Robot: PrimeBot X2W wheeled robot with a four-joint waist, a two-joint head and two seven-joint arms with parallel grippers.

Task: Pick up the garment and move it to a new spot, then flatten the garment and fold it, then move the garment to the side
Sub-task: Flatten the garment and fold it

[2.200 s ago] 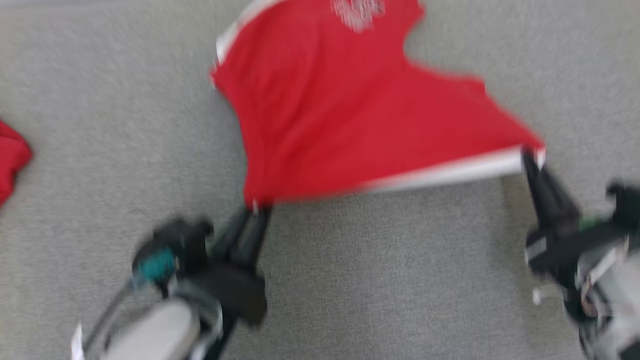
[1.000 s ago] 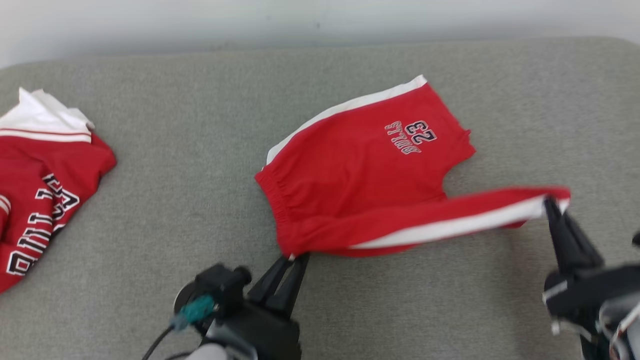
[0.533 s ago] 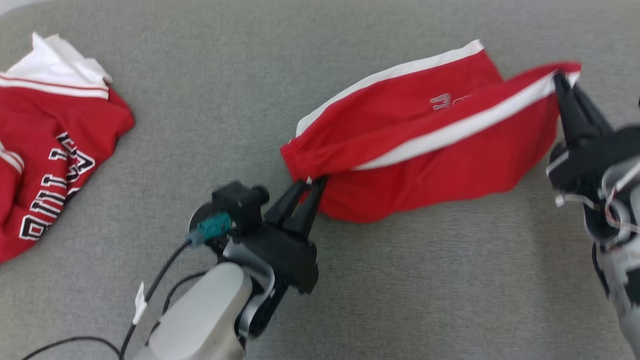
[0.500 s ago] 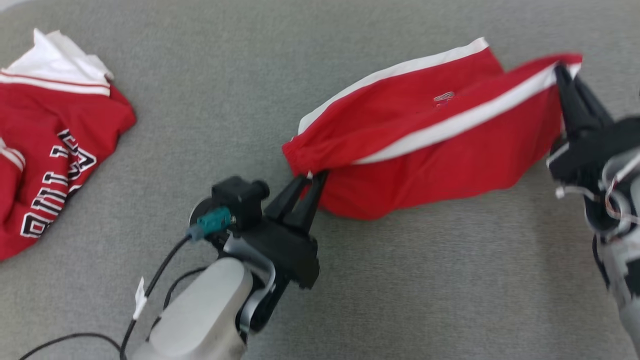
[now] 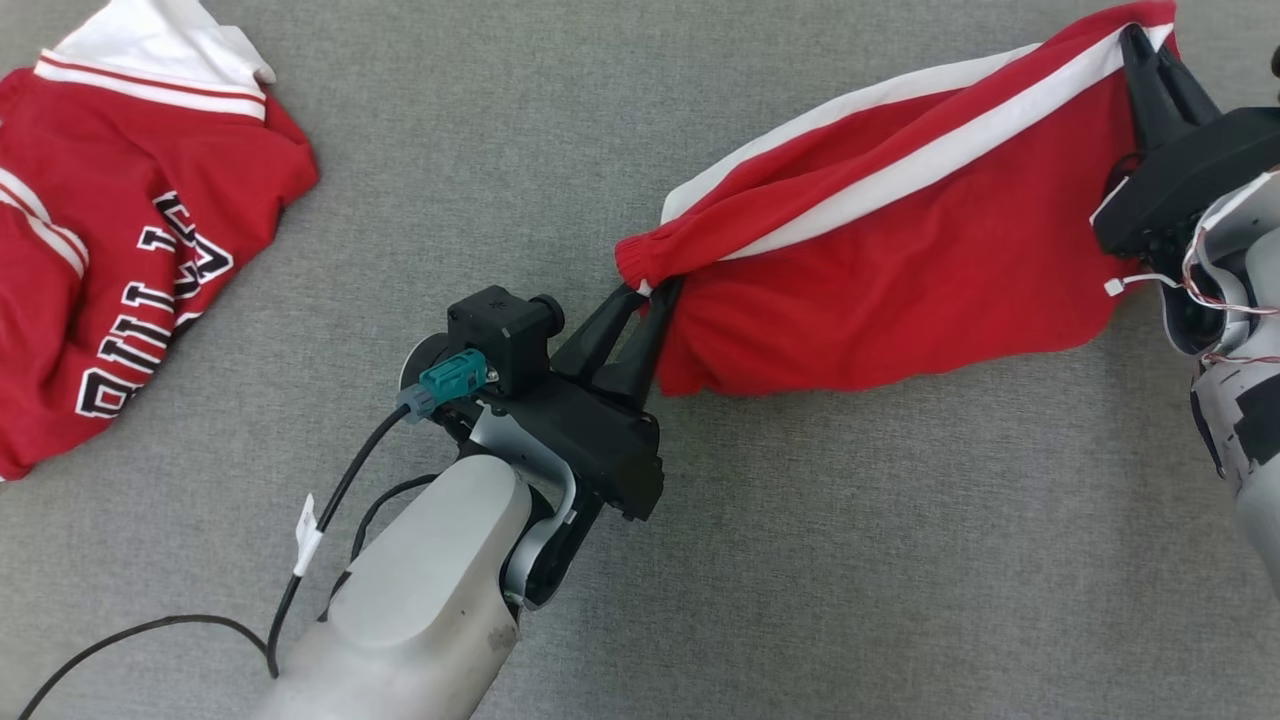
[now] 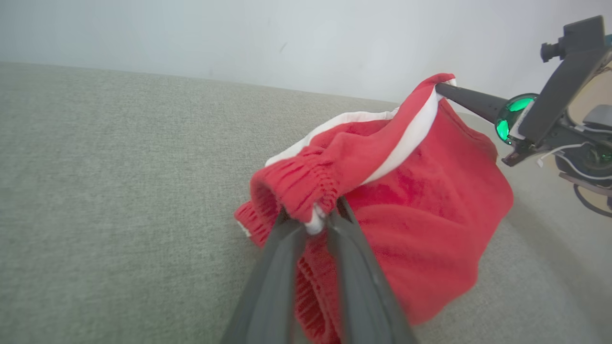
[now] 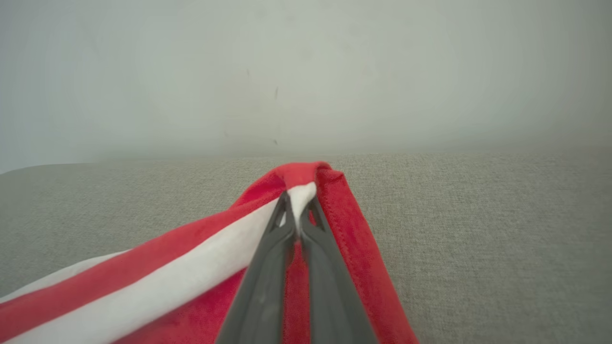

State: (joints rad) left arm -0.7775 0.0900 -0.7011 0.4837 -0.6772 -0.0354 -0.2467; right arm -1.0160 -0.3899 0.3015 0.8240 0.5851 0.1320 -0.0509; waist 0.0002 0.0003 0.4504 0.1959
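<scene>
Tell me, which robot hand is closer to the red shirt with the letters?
Left. The left gripper, clamped on the red shorts at the waistband, sits across grey fabric from the jersey; the right gripper holds their far end, much farther away.

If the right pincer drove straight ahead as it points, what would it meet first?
Past the red shorts the right pincer pinches, likely grey cushion, then the pale wall; depth unclear.

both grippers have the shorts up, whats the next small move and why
Probably ease both grippers forward and down together so the held edge lands on the far one. The left gripper pinches the waistband end and the right gripper the hem end of the red shorts, which sag between them over the grey surface.
</scene>
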